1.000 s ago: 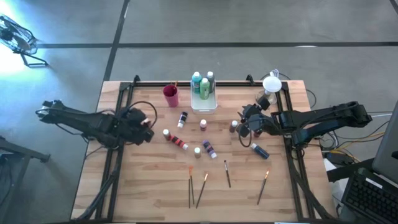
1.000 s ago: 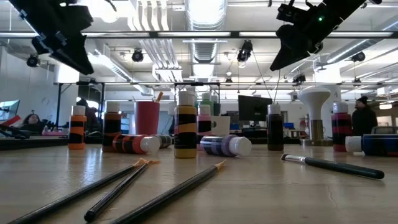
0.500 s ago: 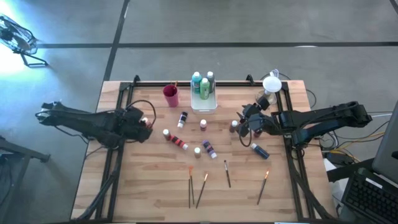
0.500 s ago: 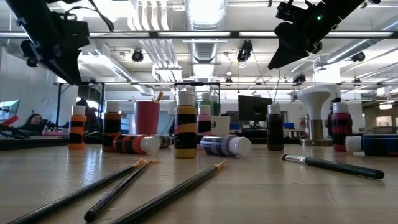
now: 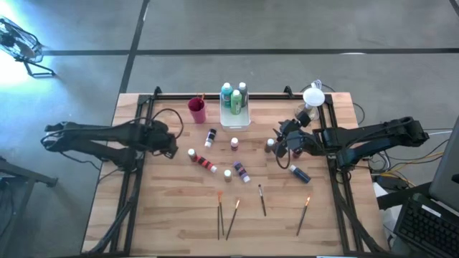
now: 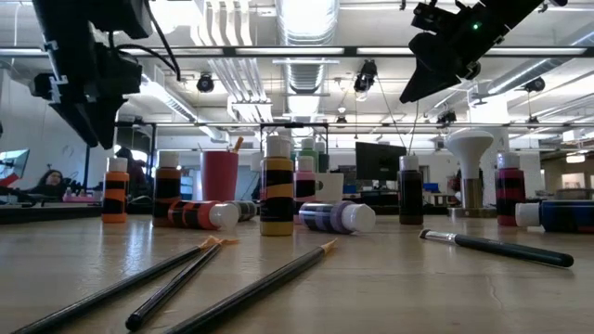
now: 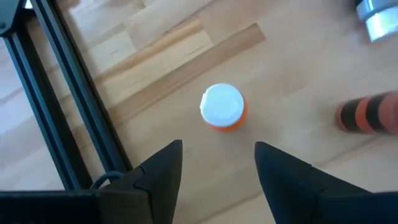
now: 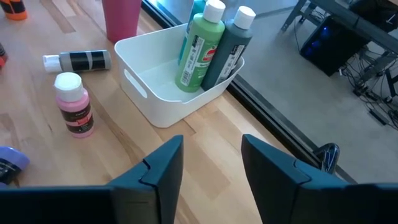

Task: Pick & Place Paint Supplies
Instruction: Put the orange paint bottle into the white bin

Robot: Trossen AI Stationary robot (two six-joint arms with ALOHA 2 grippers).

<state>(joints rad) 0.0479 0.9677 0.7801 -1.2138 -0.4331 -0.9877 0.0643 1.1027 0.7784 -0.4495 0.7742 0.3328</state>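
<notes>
Left gripper (image 7: pixel 217 165) fingers spread, empty, above the upright orange bottle (image 7: pixel 223 107).

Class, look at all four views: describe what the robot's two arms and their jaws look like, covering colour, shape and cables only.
Both arms are black and slender, built of jointed segments. The left arm carries a thin black cable looping near its wrist. The right arm has a bulkier wrist block. The left gripper and right gripper each end in two flat, dark, angular jaws with wedge-shaped tips.
</notes>
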